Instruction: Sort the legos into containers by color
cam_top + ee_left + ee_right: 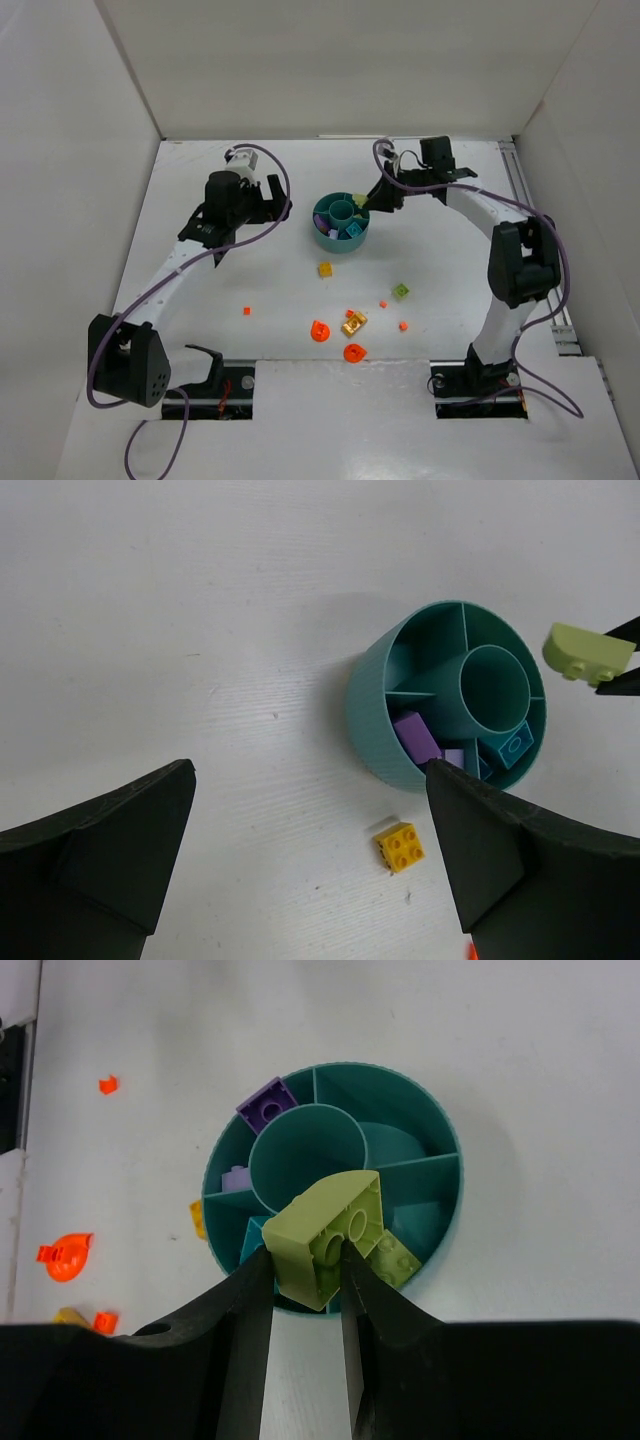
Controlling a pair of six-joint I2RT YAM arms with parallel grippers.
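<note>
- Two arms show in the top view. We see the right gripper (305, 1260) clenched on a lime green piece (325, 1235), which it holds over the lower rim of the teal dish (440, 1130) in the right wrist view.
- Below that held piece, a second lime green piece (392, 1257) lies in the dish's lower right compartment.
- We count two purple pieces (267, 1105) in the compartments on the dish's left side, and a turquoise piece (513, 745) lies in another section.
- The left gripper (310, 770) stands spread wide, grasping nothing, and the dish sits at centre right of its wrist view.
- On the table (200, 280), below the dish in the top view, we see a yellow piece (326, 268), a loose lime green piece (401, 291), a gold piece (354, 322), two orange round pieces (319, 330) and four orange dots (246, 311). None of them touches the dish.
</note>
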